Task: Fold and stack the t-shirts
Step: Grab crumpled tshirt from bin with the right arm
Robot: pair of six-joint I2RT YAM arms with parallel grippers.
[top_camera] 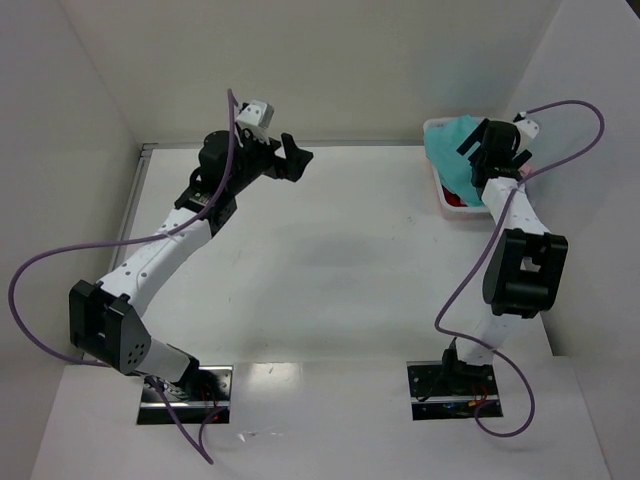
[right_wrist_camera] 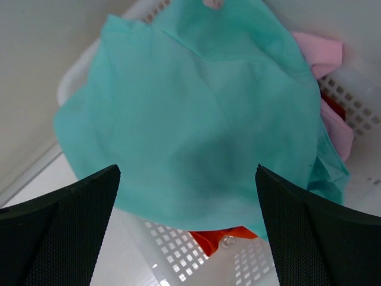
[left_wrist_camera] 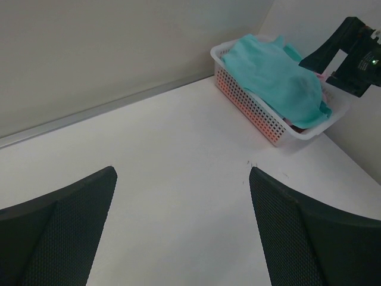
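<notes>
- The right jaws are spread wide and released, with nothing gripped. Their two dark, mesh-textured pads [right_wrist_camera: 59,232] are seen at the lower corners of the right wrist view.
- Between and beyond those pads the teal t-shirt [right_wrist_camera: 196,119] is seen, lying crumpled on top of the pile in the white plastic basket [right_wrist_camera: 172,253]. Whether the pads touch the cloth cannot be told.
- A light pink t-shirt [right_wrist_camera: 326,56] is shown poking out from under the teal one on the right. A red t-shirt [right_wrist_camera: 214,239] is glimpsed under the teal one's near edge, against the basket's perforated wall.
- All three t-shirts are found in the basket, bunched and unfolded.
- The left jaws are likewise held wide apart and empty, above the bare white bench [left_wrist_camera: 178,155]. They are turned toward the basket, which lies well apart from them.
- In the top view the basket is placed at the far right corner of the bench, just beside the right wall [top_camera: 600,150], with teal cloth draped over its far rim.
- The right arm [top_camera: 512,225] is raised from its base at the near edge and bent over the basket.
- The left arm [top_camera: 160,258] is stretched toward the far left of the bench.
- Purple cables [top_camera: 40,270] are looped from both arms.
</notes>
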